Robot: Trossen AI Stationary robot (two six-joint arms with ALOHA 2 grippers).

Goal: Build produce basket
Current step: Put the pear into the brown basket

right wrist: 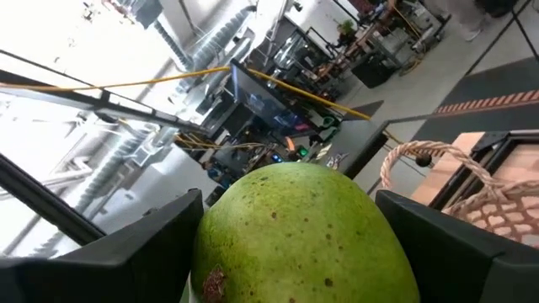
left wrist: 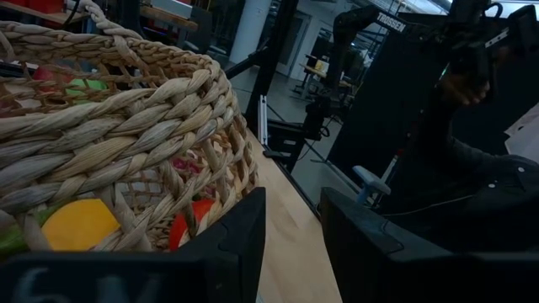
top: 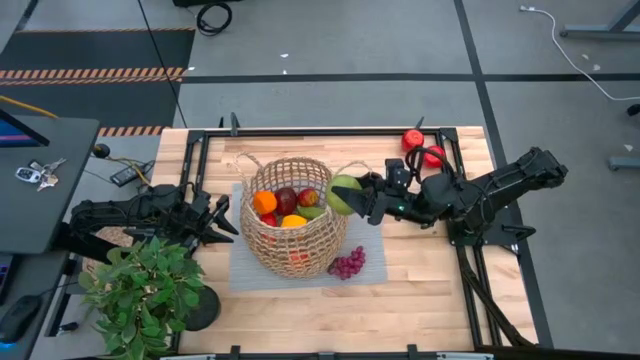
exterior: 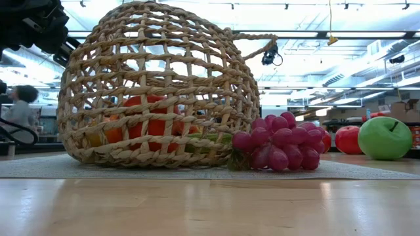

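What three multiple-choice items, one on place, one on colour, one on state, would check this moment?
1. Where do the purple grapes lie?
A. inside the basket
B. on the grey mat beside the basket
C. in the left hand

2. What colour is the fruit in the right hand?
A. green
B. orange
C. purple

3. How does the wicker basket stand?
A. upside down
B. upright and empty
C. upright, with produce inside

Answers:
1 B, the high view shows the grapes on the grey mat at the basket's base.
2 A, the right wrist view shows a green fruit between the fingers.
3 C, the low view shows it upright on the mat, with produce behind the weave.
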